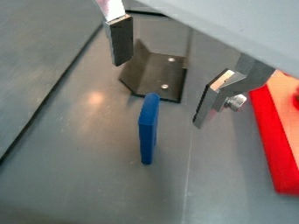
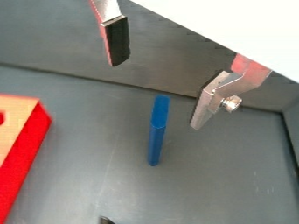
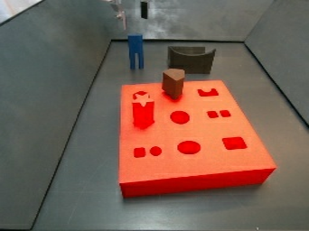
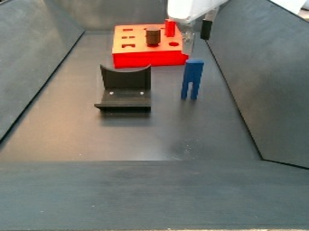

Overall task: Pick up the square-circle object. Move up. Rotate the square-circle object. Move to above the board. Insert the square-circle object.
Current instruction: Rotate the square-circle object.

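Note:
The square-circle object (image 1: 149,128) is a narrow bright blue block that stands upright on the grey floor, seen also in the other wrist view (image 2: 158,131) and in both side views (image 3: 136,50) (image 4: 192,79). My gripper (image 1: 167,70) (image 2: 163,70) hangs open above it, one finger (image 1: 121,39) on each side and higher than the block's top. Nothing is between the fingers. In the side views the gripper (image 3: 132,12) (image 4: 190,31) sits right over the block. The board (image 3: 205,169) (image 4: 151,60) is a flat red slab with cut-out holes, apart from the block.
The dark fixture (image 3: 190,60) (image 4: 125,88) (image 1: 158,75) stands on the floor beside the blue block. A red peg (image 3: 141,110) and a brown angular peg (image 3: 174,84) stand in the board. Grey sloping walls close in the work area.

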